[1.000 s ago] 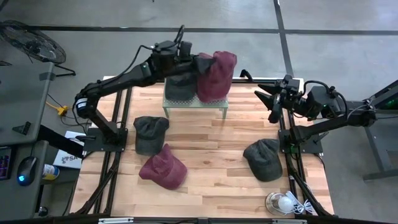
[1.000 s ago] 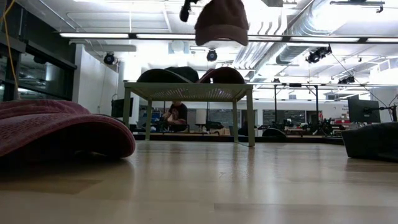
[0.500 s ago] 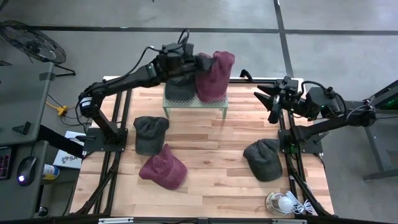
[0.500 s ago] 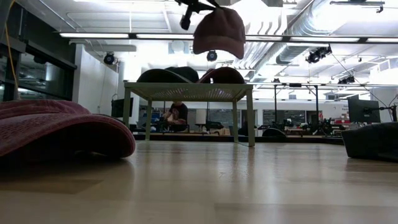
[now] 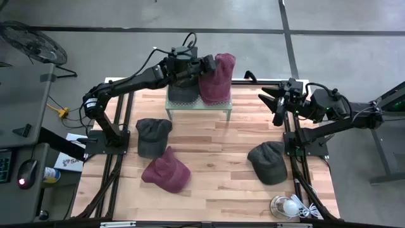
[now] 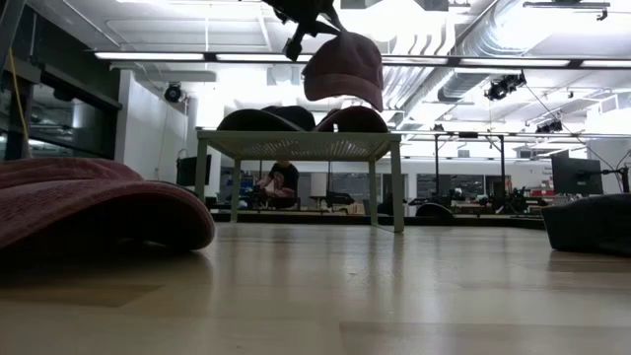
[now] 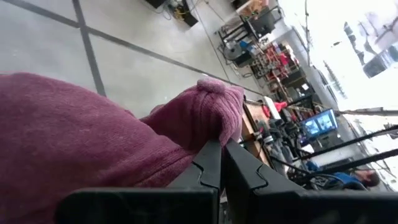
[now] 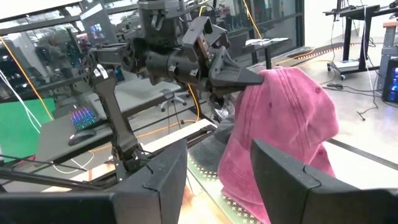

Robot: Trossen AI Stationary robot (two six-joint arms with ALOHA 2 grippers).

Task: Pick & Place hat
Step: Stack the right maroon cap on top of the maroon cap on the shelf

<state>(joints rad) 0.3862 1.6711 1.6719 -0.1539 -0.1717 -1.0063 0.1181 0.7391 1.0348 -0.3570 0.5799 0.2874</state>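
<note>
- A maroon hat (image 5: 216, 78) of soft, washed fabric is held aloft over the small mesh-topped stand (image 5: 198, 106), the left gripper (image 5: 197, 66) with its fingers clamped on the cloth, presumably for placing beside the dark hat (image 5: 183, 89) resting there.
- The hat hangs limp, folded.
- The right gripper (image 5: 273, 104) is parked at the surface's (image 5: 221, 158) edge, fingers apart and empty.

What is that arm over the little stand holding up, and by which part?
The left gripper holds a maroon hat, its fingers pinched shut on the top of the hat's crown, so it hangs above the small stand. The right gripper holds nothing.
</note>
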